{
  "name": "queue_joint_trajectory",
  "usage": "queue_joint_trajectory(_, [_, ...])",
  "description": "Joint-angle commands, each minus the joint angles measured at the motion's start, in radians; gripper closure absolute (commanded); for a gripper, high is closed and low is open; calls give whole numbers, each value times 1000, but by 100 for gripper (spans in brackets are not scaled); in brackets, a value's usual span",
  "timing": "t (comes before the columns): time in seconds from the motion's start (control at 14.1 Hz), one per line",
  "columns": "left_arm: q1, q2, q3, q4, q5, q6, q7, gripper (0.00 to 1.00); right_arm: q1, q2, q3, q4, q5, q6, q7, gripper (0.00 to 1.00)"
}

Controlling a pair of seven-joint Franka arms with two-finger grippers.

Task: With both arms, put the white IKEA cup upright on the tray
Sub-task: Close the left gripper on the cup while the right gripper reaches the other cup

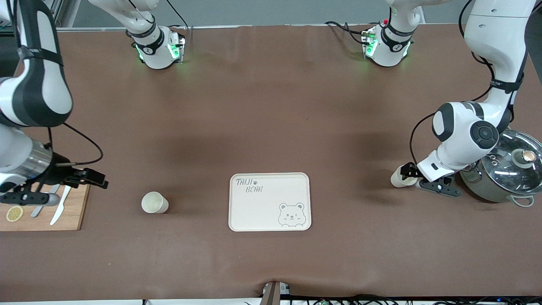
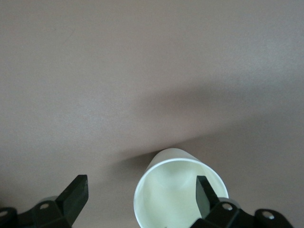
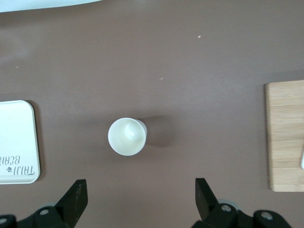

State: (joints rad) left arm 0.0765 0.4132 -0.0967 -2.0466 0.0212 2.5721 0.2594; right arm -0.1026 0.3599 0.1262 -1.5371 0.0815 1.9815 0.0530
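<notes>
Near the middle of the brown worktop, toward the front camera, lies the cream tray with its lettering and winking bear; nothing rests on it. One white cup stands upright on the worktop beside the tray, toward the right arm's end. A second white cup stands upright at the left arm's end, mouth turned toward the left hand. That hand is low at the cup with its fingers spread; in the left wrist view one finger crosses the cup's open mouth while the other stands clear beside it, and no pinch shows. Just beside this hand sits a steel pot with a glass lid. The right hand hangs over the worktop between the first cup and the wooden cutting board, fingers spread and holding nothing. On the board lie a lemon slice and a white knife.
</notes>
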Motion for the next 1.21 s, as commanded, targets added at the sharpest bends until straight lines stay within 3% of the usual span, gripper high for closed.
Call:
queue_joint_trajectory(0.0, [8,-27,-3,-44,3,31,23,0,17,53,-2,28,-12,46,50,0])
queue_joint_trajectory(0.14, [6,-10,-3,-38,2,31,43,0,17,89,-2,29,-25,54,50,0])
queue_joint_trajectory(0.21, [8,-14,-3,-40,2,31,31,60,18,108,-3,31,-43,56,51,0])
queue_joint_trajectory(0.28, [9,-14,0,-38,8,31,50,100,18,123,-3,31,-51,63,50,0])
queue_joint_trajectory(0.92, [25,4,-3,-21,9,42,74,100,29,241,-8,104,-78,77,53,0])
queue_joint_trajectory(1.14, [3,33,-3,28,-1,40,-7,100,29,255,-8,107,-78,77,60,0])
